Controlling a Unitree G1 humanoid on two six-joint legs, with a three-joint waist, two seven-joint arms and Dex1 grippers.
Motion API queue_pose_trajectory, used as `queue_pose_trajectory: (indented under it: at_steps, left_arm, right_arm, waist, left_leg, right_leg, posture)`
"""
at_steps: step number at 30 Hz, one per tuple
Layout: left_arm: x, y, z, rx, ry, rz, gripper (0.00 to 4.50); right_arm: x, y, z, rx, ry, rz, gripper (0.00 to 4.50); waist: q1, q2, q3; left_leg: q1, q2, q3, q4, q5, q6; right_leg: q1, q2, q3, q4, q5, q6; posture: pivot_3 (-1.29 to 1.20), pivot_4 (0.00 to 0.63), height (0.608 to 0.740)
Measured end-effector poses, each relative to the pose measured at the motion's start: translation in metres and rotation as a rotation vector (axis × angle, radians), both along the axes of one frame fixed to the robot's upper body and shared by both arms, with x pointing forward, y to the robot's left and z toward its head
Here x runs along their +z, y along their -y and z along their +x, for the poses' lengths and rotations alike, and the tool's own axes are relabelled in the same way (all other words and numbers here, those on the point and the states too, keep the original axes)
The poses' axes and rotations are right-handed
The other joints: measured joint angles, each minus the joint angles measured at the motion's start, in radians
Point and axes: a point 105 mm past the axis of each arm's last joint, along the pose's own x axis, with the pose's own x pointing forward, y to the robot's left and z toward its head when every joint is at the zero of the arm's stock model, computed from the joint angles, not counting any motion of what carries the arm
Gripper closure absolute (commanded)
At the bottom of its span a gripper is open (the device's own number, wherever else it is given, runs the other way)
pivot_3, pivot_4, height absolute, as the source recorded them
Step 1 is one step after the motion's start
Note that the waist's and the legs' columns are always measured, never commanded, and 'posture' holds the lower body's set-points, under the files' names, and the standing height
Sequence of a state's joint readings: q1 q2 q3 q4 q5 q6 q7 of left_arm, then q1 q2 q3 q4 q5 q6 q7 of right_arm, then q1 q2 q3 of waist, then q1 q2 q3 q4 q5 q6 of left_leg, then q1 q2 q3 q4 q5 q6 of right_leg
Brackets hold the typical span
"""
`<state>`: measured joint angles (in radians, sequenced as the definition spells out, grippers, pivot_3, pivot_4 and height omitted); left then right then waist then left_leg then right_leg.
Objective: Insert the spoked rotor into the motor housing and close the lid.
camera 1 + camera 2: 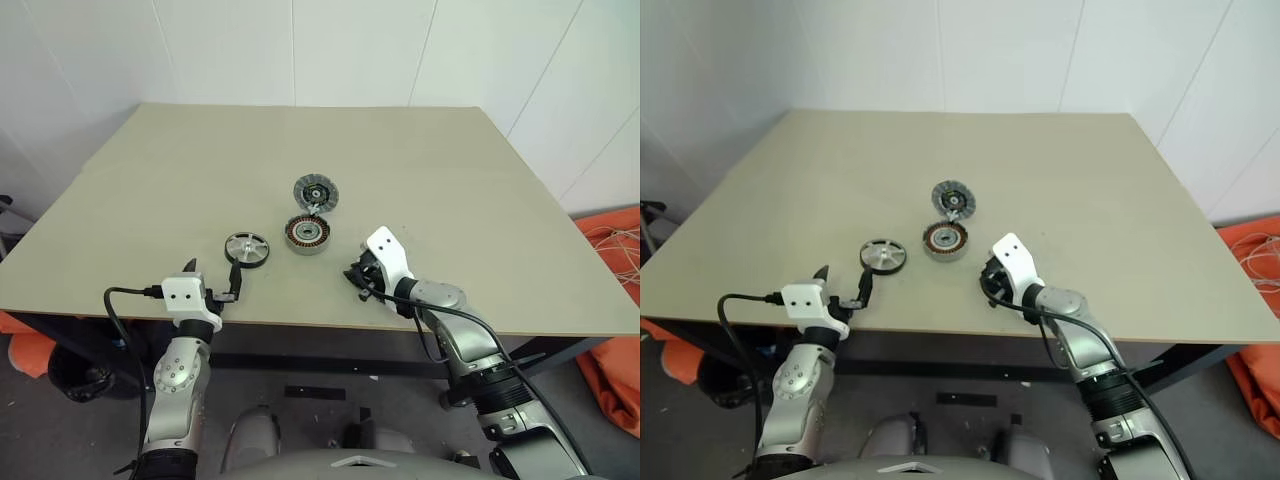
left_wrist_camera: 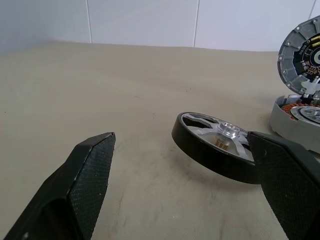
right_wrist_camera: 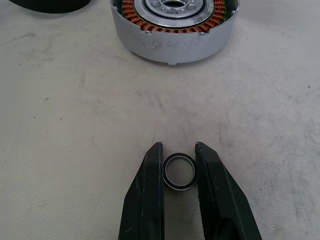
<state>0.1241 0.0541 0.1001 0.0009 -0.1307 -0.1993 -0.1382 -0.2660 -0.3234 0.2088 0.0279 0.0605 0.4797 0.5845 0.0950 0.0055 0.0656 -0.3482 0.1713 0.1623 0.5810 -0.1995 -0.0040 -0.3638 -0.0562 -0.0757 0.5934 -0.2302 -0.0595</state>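
- Beige and matte, the bench [image 1: 420, 200] carries three motor parts near its front edge, in front of a white wall.
- The spoked rotor [image 1: 246, 249] lies flat on the bench, dark rim down, silver spokes and hub up, to the left of the motor housing [image 1: 308, 235] and a little apart from it.
- The housing sits open-side up, its ring of copper windings showing; the lid [image 1: 316, 192] stands tilted up behind it, joined at the housing's far edge, ribbed face and black centre toward the camera.
- The left claw [image 2: 182, 187] is spread wide at the bench's front edge; in its wrist view one finger overlaps the rotor's rim, so contact there cannot be told.
- The right claw [image 3: 179, 172] points down at the bench in front of the housing, fingers drawn in against both sides of a small loose metal ring [image 3: 179, 171] that lies flat on the surface.
- Orange cloth [image 1: 618, 320] and a coil of cord lie on the floor to the right.
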Motion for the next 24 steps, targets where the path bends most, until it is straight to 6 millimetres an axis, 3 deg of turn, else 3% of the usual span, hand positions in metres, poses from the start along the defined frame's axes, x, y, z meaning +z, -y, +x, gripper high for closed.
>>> queue_pose_trajectory:
  at_steps: [8, 16, 24]
  left_arm:
    - [0.000, 0.000, 0.000, 0.000, 0.000, 0.001, 0.00]
    - [0.001, 0.001, 0.001, -0.005, 0.004, 0.000, 0.00]
    - [0.001, 0.001, 0.001, 0.005, 0.004, -0.004, 0.00]
  right_arm:
    - [0.007, -0.006, 0.003, 0.021, 0.013, 0.003, 3.91]
    - [0.047, -0.050, 0.018, 0.138, 0.142, 0.029, 3.91]
    - [0.045, -0.075, 0.033, 0.187, 0.159, 0.002, 3.91]
  waist:
    - [-0.001, 0.000, 0.000]
    - [0.000, 0.000, 0.000]
    - [-0.003, 0.000, 0.000]
  left_leg:
    - [0.000, 0.000, 0.000, 0.000, 0.000, 0.000]
    - [-0.001, 0.000, 0.000, 0.000, 0.000, 0.000]
    - [-0.001, 0.000, 0.000, 0.000, 0.000, 0.000]
  right_leg:
    - [-0.001, 0.000, 0.000, 0.000, 0.001, -0.002]
    - [-0.001, 0.000, 0.000, 0.001, 0.002, -0.003]
    - [-0.002, 0.000, 0.000, 0.002, 0.002, -0.004]
  posture:
    - [0.00, 0.000, 0.740]
    - [0.00, 0.000, 0.740]
    - [0.00, 0.000, 0.740]
